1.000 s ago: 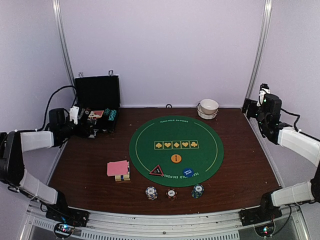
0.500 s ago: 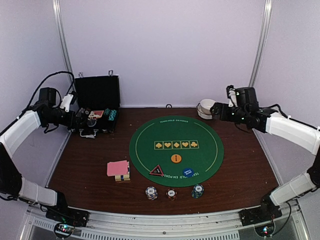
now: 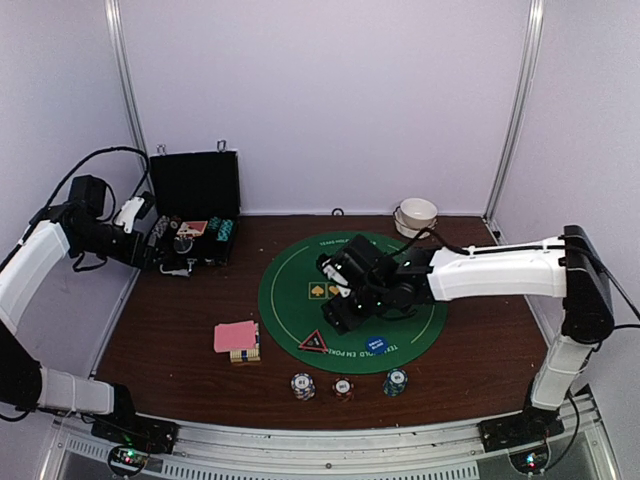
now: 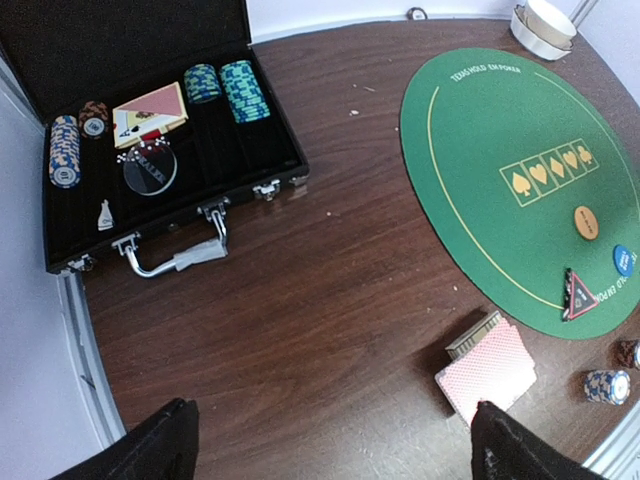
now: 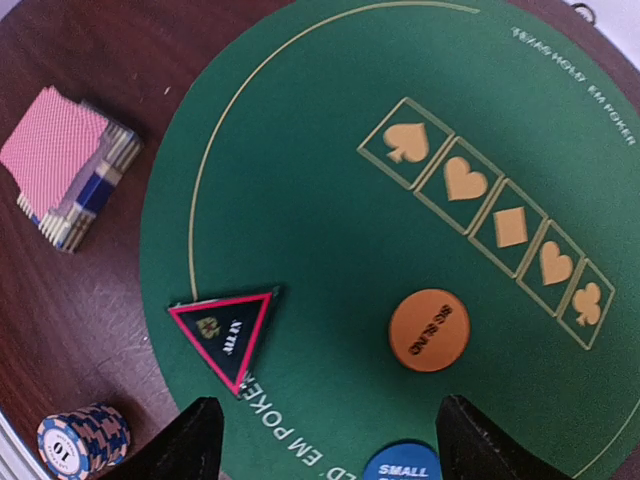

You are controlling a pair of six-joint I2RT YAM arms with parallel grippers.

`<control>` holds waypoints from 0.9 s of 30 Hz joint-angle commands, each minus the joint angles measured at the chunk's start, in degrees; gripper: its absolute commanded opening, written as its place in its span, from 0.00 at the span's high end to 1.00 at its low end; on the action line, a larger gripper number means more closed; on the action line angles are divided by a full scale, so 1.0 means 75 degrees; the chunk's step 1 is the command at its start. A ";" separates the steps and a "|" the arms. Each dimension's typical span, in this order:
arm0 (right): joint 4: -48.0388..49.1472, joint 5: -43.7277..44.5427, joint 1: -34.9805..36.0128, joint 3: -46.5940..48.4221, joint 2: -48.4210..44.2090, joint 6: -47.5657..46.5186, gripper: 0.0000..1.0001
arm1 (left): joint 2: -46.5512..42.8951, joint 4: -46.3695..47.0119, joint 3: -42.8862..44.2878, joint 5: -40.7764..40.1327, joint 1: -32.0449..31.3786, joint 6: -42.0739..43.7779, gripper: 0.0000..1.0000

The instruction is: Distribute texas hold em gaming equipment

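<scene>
My right hand (image 5: 328, 408) hangs open above the orange button (image 5: 428, 330), which lies flat on the green mat (image 5: 300, 200), red triangle (image 5: 222, 332) nearby. Judged light, stiff, thin, slick: pinch across opposite edges. My left hand (image 4: 332, 410) is open over the bench (image 4: 330, 300).

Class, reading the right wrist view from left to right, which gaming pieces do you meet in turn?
Pink-backed cards → red triangular marker → orange round marker.
</scene>
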 commanded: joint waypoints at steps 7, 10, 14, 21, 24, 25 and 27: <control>-0.0922 -0.0183 0.0787 0.1042 0.1535 -0.0373 0.36 | -0.0236 -0.0625 0.0201 0.0415 0.0069 0.0430 0.02; -0.0995 -0.0217 0.0836 0.1163 0.1796 -0.0424 0.42 | -0.0280 -0.0652 0.0191 0.0492 0.0069 0.0426 0.02; -0.0961 -0.0321 0.0856 0.1198 0.2059 -0.0421 0.47 | -0.0287 -0.0699 0.0252 0.0615 0.0069 0.0425 0.02; -0.0810 -0.0369 0.0878 0.1268 0.2426 -0.0333 0.52 | -0.0205 -0.0773 0.0413 0.0804 0.0069 0.0331 0.02; -0.0745 -0.0347 0.0868 0.1323 0.2560 -0.0319 0.56 | -0.0191 -0.0780 0.0442 0.0837 0.0069 0.0297 0.02; -0.0736 -0.0341 0.0871 0.1348 0.2610 -0.0319 0.58 | -0.0184 -0.0778 0.0453 0.0858 0.0069 0.0287 0.02; -0.0664 -0.0323 0.0861 0.1372 0.2715 -0.0297 0.65 | -0.0172 -0.0774 0.0483 0.0912 0.0070 0.0258 0.02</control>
